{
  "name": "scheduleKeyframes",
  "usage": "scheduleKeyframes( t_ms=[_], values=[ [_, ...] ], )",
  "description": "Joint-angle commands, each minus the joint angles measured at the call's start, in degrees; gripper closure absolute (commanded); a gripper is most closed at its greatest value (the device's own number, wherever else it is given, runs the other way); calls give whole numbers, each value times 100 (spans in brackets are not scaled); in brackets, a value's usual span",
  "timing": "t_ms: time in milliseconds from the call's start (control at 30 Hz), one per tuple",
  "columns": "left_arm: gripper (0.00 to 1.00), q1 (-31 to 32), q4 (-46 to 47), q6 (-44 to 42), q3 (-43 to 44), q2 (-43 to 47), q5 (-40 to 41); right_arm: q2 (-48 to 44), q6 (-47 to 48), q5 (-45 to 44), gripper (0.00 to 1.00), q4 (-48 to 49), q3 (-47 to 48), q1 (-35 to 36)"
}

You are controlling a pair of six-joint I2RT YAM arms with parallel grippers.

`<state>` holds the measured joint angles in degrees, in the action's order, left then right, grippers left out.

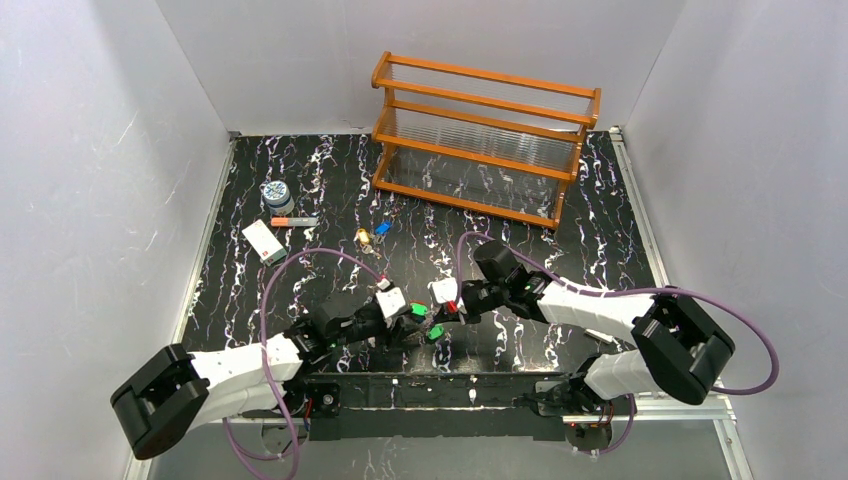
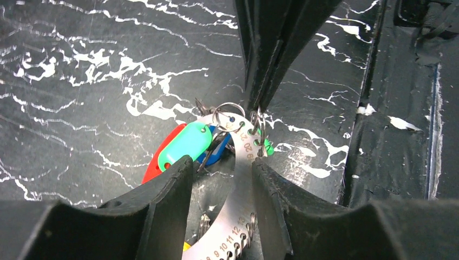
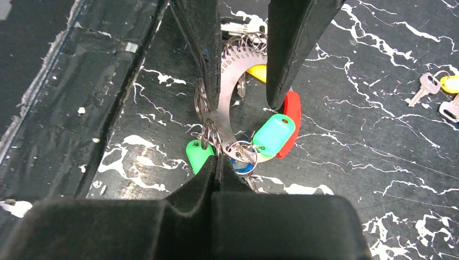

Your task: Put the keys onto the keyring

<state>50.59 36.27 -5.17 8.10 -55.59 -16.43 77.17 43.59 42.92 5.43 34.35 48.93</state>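
Right pincer point(image 3: 217, 162) is pinched fully shut on the end of the keyring point(image 3: 234, 65), right where a cluster of small split rings hangs from its curved silver band. Left pincer point(image 2: 219, 169) stands part-way apart with the band running between its fingers. It seems to be closing on the keyring across its curve, just above the table point(image 2: 81, 108), near the front edge between the two arms. Some keys already hang from the band: a green-tagged key point(image 2: 187, 143) lies over a red piece point(image 2: 154, 165) and a blue head, and a second green tag point(image 3: 197, 154) shows beside the shut fingertips. A yellow key point(image 1: 362, 236) and a blue key point(image 1: 382, 227) lie loose on the table, well apart from the ring, toward the wooden rack point(image 1: 485, 140). As I judge it, the step in hand is steadying the ring with both arms. Next, one arm must let go and fetch a loose key while the other holds the band firm, then line its tiny hole up with a split ring
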Motion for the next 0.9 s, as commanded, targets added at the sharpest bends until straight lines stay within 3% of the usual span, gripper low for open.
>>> scheduleKeyframes(
  t_ms=[0, 467, 567, 767, 867],
  values=[
    [58, 127, 366, -440, 156, -39, -275, -169, -374, 293, 99, -39, 198, 47],
    [62, 329, 655, -382, 341, -501, -378, -103, -800, 237, 99, -25, 351, 73],
    [71, 338, 653, -388, 342, -578, -327, -79, -800, 232, 99, -41, 353, 69],
    [100, 338, 645, -350, 298, -619, -293, -122, -806, 191, 99, -50, 318, 68],
    [100, 342, 632, -198, 270, -578, -280, -147, -805, 174, 99, -24, 274, 73]
  ],
)
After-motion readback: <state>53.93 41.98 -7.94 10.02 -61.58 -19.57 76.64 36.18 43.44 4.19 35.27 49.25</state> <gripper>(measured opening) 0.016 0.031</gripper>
